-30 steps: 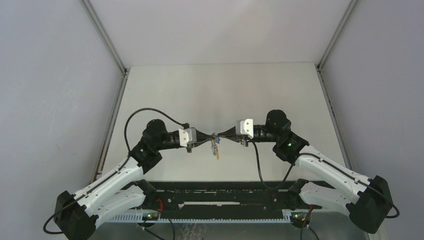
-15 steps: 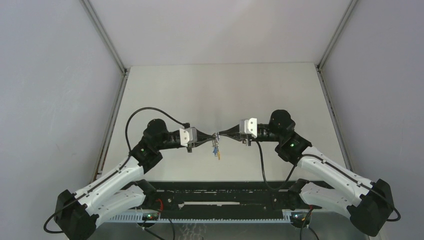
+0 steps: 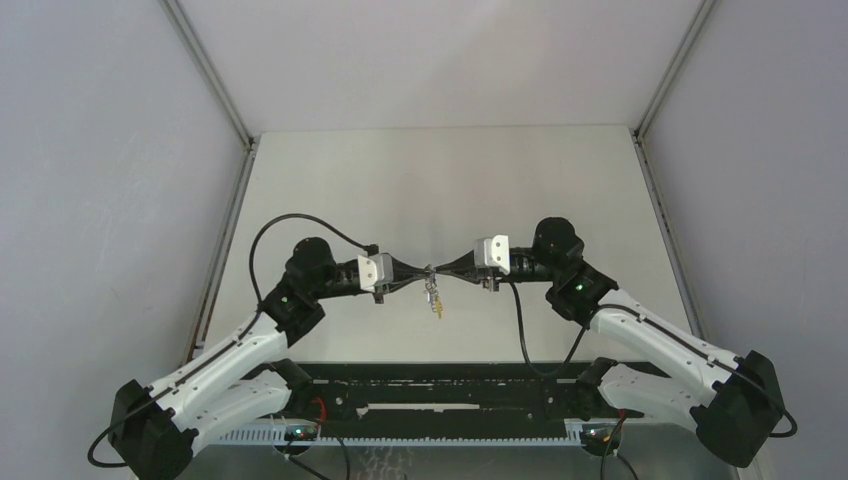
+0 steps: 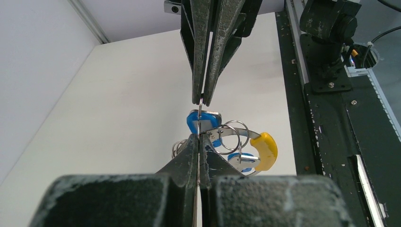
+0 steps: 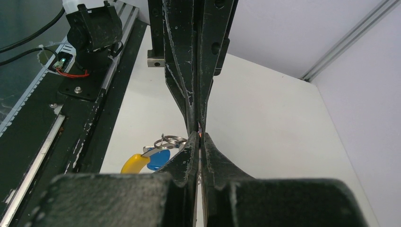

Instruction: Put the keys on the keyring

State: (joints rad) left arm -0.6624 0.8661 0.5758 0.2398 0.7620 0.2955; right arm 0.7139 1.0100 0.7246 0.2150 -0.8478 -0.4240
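Silver keyring (image 4: 262,146), pinched in the clenched left gripper (image 4: 198,139), hangs mid-air with blue keys (image 4: 193,124) touching it. Beyond, at 12 o'clock, right gripper (image 4: 203,99) clamps a thin metal sliver, blade or ring wire unclear. Advise steady tension and a slow feed along the coil.

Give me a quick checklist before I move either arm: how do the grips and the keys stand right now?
1. The left gripper is shut on the keyring wire: ok.
2. The right gripper is shut on a thin metal wire, apparently part of the keyring: ok.
3. One blue key threaded onto the ring: cannot tell, the fingertips hide the junction.
4. A second blue key hangs on the ring beside the yellow section: ok.
5. Small gap between the two grippers' tips, no clash: ok.
6. Bundle hanging off the table: ok.
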